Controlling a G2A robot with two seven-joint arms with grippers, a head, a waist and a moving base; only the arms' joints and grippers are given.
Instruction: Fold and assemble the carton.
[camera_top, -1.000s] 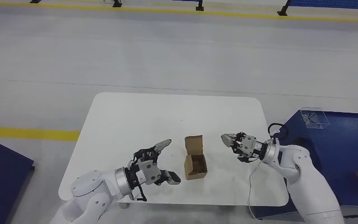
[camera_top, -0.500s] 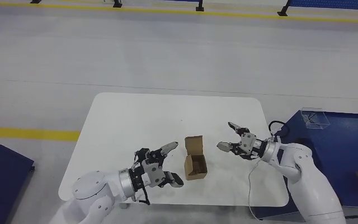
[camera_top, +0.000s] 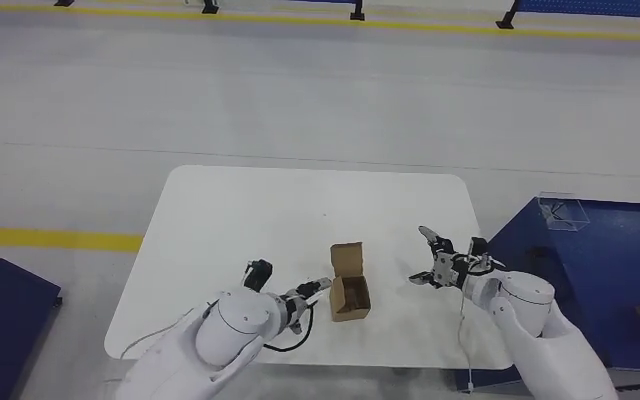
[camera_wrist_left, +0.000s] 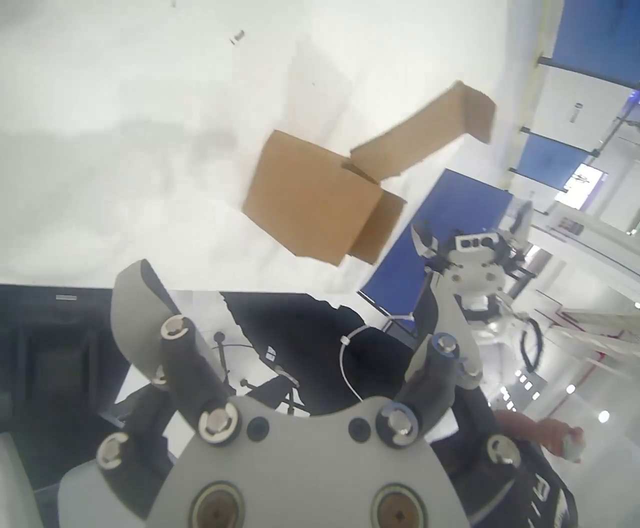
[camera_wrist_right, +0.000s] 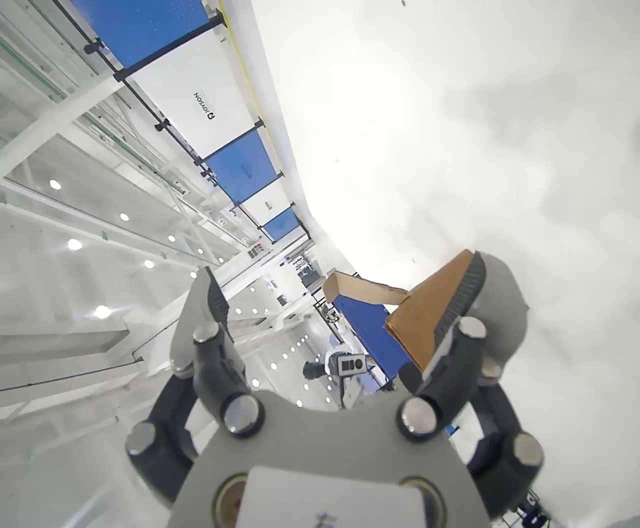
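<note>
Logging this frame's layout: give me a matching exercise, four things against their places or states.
Things:
1 carton
2 left gripper
3 right gripper
4 blue cabinet

Places or states:
A open, close by the carton's left
B past the table's right edge
C lid flap raised
D open, apart, right of the carton

Pairs: 1-C, 2-A, 3-D, 4-B

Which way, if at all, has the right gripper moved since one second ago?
Yes. The right gripper has drawn back from the carton, which lies still, toward the table's right edge, and has opened.
</note>
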